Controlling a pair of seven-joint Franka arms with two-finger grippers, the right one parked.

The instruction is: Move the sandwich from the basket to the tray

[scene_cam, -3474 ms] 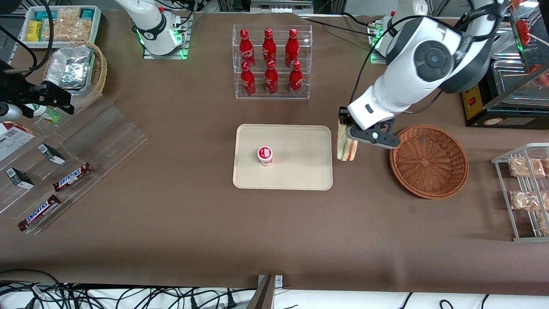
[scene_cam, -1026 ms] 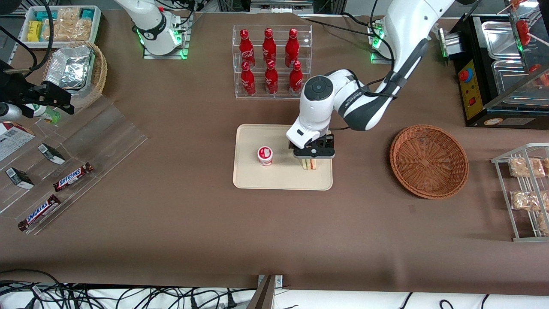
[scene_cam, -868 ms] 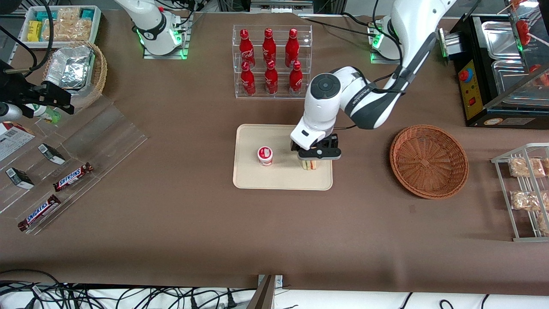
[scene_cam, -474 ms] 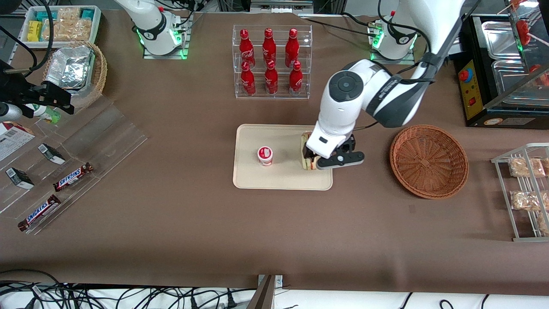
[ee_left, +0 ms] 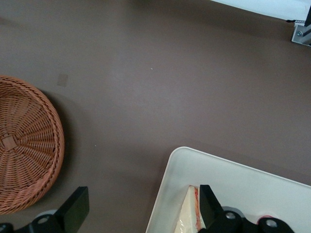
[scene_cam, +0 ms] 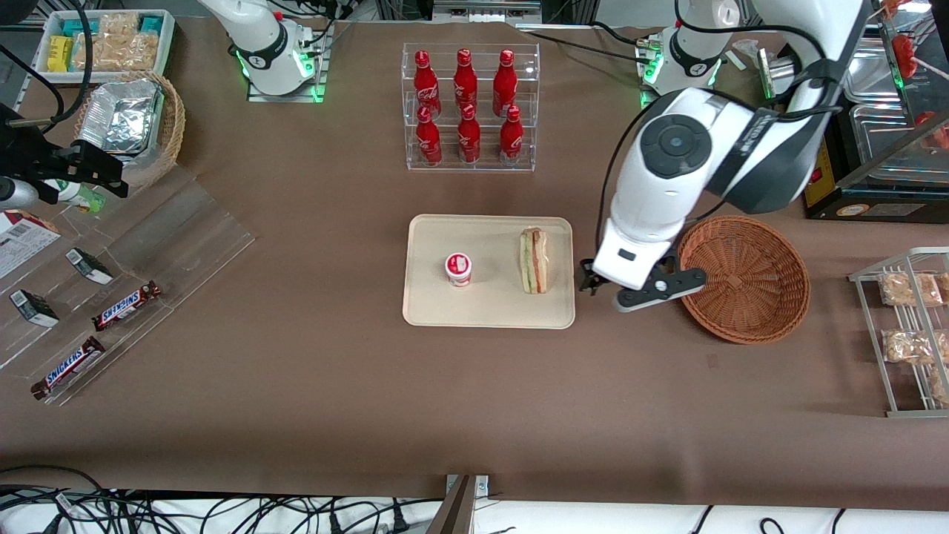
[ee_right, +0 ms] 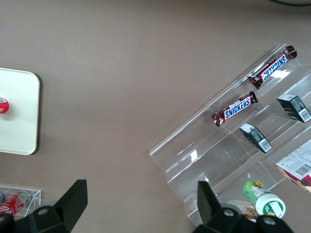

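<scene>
the sandwich (scene_cam: 534, 260) lies on the tray (scene_cam: 430, 311); the basket (scene_cam: 741, 278) is empty. our gripper (scene_cam: 593, 282) hangs between them, spread open and holding nothing. we judge the task done.

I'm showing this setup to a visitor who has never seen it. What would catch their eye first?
Probably the big white working arm, its gripper hanging open and empty above the table between the tray and the empty basket. Next, the sandwich lying on the tray beside a small white-and-red cup. Farther from the camera, the rack of red bottles stands out.
</scene>
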